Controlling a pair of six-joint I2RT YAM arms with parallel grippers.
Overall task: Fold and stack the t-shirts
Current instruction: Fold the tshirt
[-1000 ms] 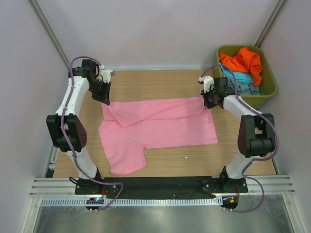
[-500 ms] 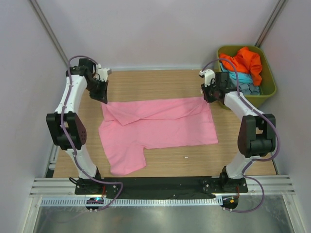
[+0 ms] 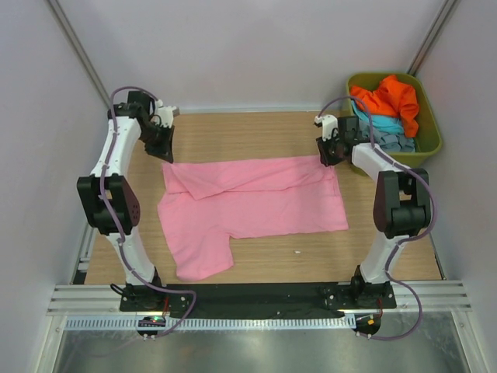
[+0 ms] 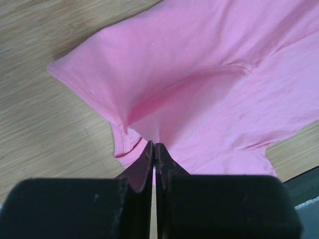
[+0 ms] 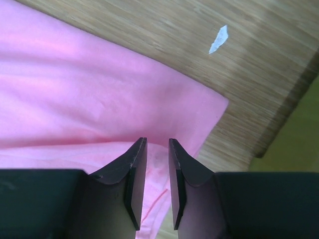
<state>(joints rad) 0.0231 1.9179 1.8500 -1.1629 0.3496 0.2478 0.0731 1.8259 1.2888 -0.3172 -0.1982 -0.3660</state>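
The pink t-shirt (image 3: pixel 256 202) lay spread across the tabletop (image 3: pixel 264 132), one flap reaching toward the near edge. Light and limp, it would likely bunch, so you should hold it by hems or corners. Above its far-left corner your left fingers (image 4: pixel 142 169) were shut, holding nothing. At the far-right corner your right fingers (image 5: pixel 134 174) stood parted, holding nothing. An orange t-shirt (image 3: pixel 392 97) sat in the tub (image 3: pixel 425 154) past the far-right corner.
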